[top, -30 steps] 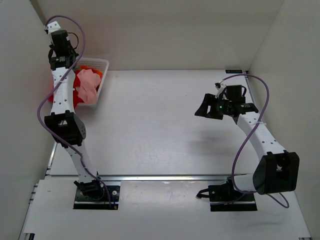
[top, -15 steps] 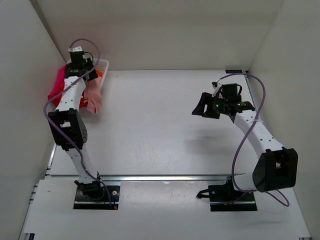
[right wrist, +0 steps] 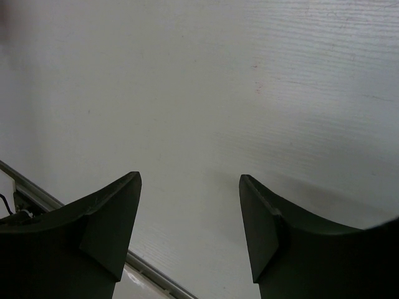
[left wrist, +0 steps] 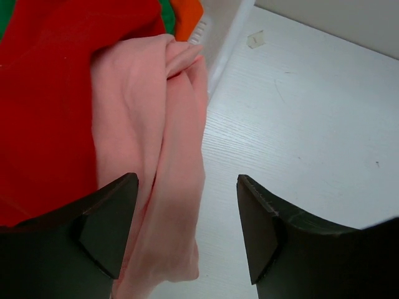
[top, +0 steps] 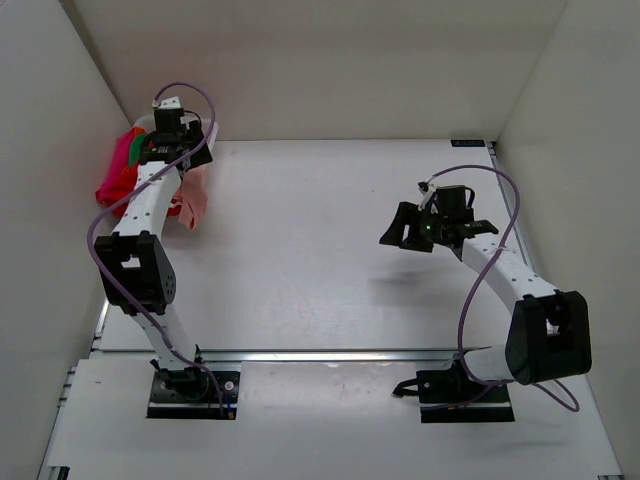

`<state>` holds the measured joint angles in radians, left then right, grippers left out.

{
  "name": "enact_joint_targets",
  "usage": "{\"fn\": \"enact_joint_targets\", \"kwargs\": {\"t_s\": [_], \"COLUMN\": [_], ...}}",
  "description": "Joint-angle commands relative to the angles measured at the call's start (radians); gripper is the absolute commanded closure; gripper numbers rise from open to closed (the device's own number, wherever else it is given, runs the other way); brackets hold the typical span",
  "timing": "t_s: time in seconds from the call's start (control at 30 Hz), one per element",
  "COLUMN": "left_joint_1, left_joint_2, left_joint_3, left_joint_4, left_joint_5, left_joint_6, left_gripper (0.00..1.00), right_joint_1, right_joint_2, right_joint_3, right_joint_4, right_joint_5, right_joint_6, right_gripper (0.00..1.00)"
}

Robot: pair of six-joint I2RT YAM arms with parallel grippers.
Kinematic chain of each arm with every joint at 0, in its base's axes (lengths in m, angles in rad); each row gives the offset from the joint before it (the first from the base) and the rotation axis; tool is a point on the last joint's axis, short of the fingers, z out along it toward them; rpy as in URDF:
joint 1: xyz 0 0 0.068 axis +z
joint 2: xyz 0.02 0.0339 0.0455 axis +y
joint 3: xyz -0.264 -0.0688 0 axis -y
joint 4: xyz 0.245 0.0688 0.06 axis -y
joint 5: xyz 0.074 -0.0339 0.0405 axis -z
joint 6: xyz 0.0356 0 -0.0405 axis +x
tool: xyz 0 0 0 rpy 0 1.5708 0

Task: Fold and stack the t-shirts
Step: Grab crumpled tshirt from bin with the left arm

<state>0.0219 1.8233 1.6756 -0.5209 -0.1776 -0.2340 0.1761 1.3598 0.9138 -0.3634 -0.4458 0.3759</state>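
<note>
**Top external:** The left arm reaches to the far-left corner of the worktop (top: 300,260), where the t-shirts are heaped. A red shirt (top: 112,188) and a magenta shirt (top: 124,150) are bunched against the left edge. The salmon-pink shirt (top: 192,197) hangs out of the heap onto the worktop. The left pincer (top: 178,138) hovers over that pile. The right pincer (top: 403,230) hangs released over the right half of the worktop, well apart from any cloth.

**Left wrist:** The left pincer is spread wide and grasps nothing. The salmon-pink shirt lies directly under it, nearer the left-hand finger, draped in long folds over the rim of the white basket (left wrist: 225,38). The red shirt lies against it on the far side, with slivers of orange cloth (left wrist: 187,11) and green cloth (left wrist: 166,17) near the rim.

**Right wrist:** The right pincer's jaws stand apart over bare worktop, with no shirt in sight.

**What could go wrong:** The pink and red cloth touch, so a closing grip may well pinch both and drag two shirts out together. A bite on a bunched fold rather than an edge could bring the shirt out twisted and hard to spread. The draped cloth might also snag the basket rim and tug the basket along.
</note>
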Motion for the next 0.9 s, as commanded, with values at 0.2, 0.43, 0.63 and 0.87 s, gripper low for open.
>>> {"fn": "enact_joint_targets", "kwargs": {"t_s": [0.2,0.43,0.63,0.87], "left_joint_1": [-0.040,-0.042,0.056,0.024], "left_joint_2": [-0.045,0.069,0.306,0.101], "left_joint_3": [-0.065,0.120,0.781,0.696], "left_joint_4": [-0.018,-0.049,-0.156,0.085], "left_joint_5": [-0.114,-0.215,-0.269,-0.260], "left_joint_6": [0.021,0.054,0.096,0.138], "left_gripper": [0.23,1.00,1.00,1.00], "right_joint_1": [-0.046,-0.058,-0.064,-0.040], "right_joint_2": [-0.042,-0.048,-0.056,-0.015], "right_joint_3": [-0.046,-0.052,-0.043,-0.001], "right_joint_4": [0.107,0.104,0.089,0.063], "right_joint_5": [-0.065,-0.076,-0.071,-0.045], "right_joint_6": [0.004,-0.005,-0.002,0.001], "right_gripper": [0.38,0.38,0.38,0.38]}}
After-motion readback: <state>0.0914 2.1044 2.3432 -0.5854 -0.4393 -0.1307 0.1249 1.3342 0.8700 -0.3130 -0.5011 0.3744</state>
